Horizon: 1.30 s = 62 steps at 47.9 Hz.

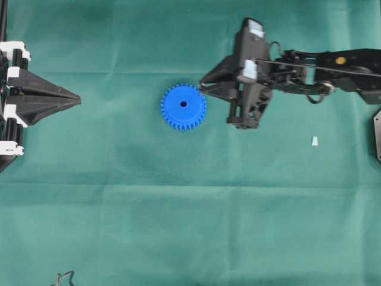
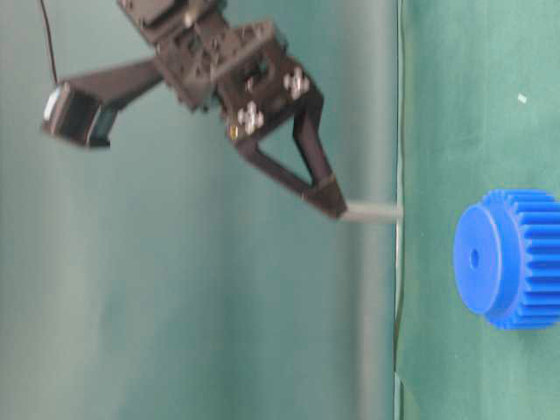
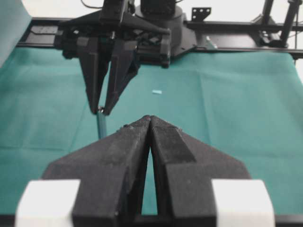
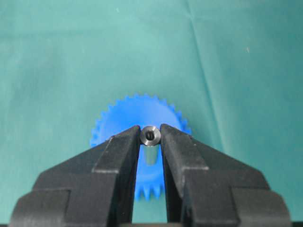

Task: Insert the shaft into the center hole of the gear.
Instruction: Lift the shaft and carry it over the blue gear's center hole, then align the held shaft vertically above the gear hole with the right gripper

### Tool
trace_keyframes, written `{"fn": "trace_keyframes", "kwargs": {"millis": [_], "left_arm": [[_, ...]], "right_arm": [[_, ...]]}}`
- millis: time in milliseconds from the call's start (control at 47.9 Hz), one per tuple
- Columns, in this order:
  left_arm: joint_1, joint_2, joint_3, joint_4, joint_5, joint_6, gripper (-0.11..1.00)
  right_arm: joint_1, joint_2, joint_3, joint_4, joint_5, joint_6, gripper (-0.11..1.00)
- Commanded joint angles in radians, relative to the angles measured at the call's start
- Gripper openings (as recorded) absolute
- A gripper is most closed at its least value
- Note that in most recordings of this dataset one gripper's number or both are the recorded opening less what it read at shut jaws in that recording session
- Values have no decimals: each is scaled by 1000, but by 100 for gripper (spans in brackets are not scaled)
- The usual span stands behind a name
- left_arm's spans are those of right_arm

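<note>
The blue gear [image 1: 183,106] lies flat on the green cloth, and its center hole [image 1: 183,103] is open. My right gripper [image 1: 203,90] is shut on the shaft [image 4: 150,135], a thin grey pin held at its top end and pointing down at the cloth. In the table-level view the shaft [image 2: 372,211] hangs clear of the gear [image 2: 512,258] and to one side of the hole [image 2: 474,258]. In the right wrist view the gear [image 4: 120,116] sits right behind the pin, which hides the hole. My left gripper [image 1: 76,98] is shut and empty at the far left.
A small pale wedge-shaped piece [image 1: 314,140] lies on the cloth to the right of the gear, under the right arm [image 1: 333,74]. It also shows in the left wrist view [image 3: 157,91]. A dark plate edge [image 1: 377,134] is at the right border.
</note>
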Motion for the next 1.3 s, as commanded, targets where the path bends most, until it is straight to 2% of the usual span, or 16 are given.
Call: {"fn": "trace_keyframes", "kwargs": {"millis": [0,230,731,1274], "left_arm": [[2,3,-23,3,-5,2,0],[2,3,-23,3,-3,2,0],[2,3,-23,3,-3,2,0],[2,2,-23,3,0,2,0]], "right_arm": [[5,9,-57,-2,3,2,17],[5,49,-100,-2,12,2,17],[20,184,-101,3,-46,9,17],[20,138,-123,-2,-61,6,17]]}}
